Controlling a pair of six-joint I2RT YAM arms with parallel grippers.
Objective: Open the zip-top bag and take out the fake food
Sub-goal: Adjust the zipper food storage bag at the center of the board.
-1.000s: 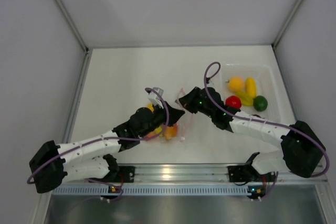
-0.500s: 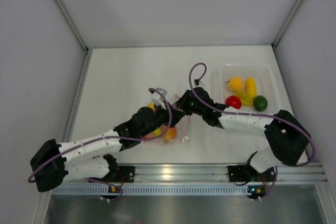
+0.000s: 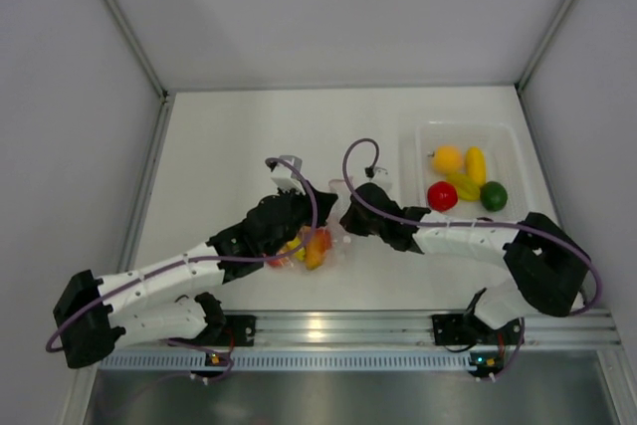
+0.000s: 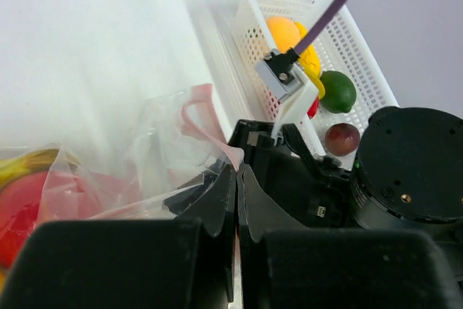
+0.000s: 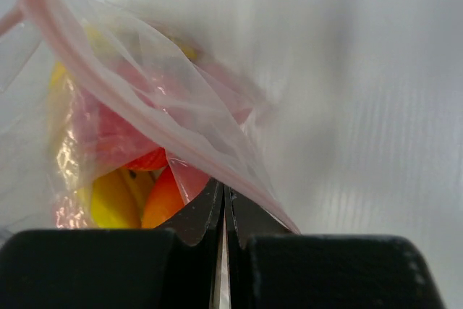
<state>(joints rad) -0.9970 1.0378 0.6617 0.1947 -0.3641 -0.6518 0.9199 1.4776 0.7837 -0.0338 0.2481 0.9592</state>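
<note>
Mid-table, L jaws, R jaws pinching zip-top bag (image 5: 181, 106), fake food (image 3: 317, 249) inside

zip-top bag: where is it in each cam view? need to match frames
Top external: zip-top bag at table centre, left of the white basket.
Left wrist: zip-top bag at lower left and centre, crumpled.
Right wrist: zip-top bag fills the left and centre, its edge running down to the bottom middle.
Shared landmark: the yellow and red fake food inside it, visible in all three views.
</note>
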